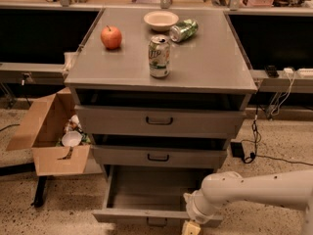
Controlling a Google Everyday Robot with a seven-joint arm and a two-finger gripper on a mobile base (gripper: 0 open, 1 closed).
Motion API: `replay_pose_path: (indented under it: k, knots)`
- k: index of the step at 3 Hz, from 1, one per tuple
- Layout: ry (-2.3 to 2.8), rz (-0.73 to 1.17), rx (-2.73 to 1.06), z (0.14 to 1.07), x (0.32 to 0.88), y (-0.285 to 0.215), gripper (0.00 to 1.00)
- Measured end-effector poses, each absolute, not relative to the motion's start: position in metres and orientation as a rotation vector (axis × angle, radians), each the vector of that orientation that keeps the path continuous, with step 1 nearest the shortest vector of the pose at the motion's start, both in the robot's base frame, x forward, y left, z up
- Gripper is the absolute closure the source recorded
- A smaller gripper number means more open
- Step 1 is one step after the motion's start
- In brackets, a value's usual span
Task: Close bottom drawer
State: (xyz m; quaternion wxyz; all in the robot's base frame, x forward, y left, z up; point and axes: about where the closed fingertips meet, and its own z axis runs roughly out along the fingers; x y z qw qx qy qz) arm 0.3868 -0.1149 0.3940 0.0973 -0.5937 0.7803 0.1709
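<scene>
Currently: cardboard box (48,133) on floor, left of grey cabinet (205,65). Cabinet top carries apple (111,37), bowl (161,19), upright can (159,57), tipped green can (184,30). 3 drawers below; upper 2 slightly ajar. Bottom drawer (132,215) at floor level, pulled well out, interior visible, handle at frame's lower edge. Gripper (191,227) low, at right part of drawer's front panel, partly cut by frame; spread wide. White arm (259,190) enters from right.

Bottom drawer (132,215) stands out; gripper (191,227) at its front, 5 o'clock. Cardboard box (54,158) crowds 10 o'clock; open floor (68,214) at 8 o'clock.
</scene>
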Motion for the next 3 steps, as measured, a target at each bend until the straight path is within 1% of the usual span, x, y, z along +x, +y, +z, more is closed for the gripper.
replay_pose_path:
  k: [1,2,3]
  knots:
    - [2.290,0.589,-1.739,0.320,0.376,-0.106,0.26]
    - [2.275,0.665,-1.747,0.270,0.365,-0.100,0.50]
    - [2.318,0.761,-1.706,0.201,0.353,-0.107,0.81]
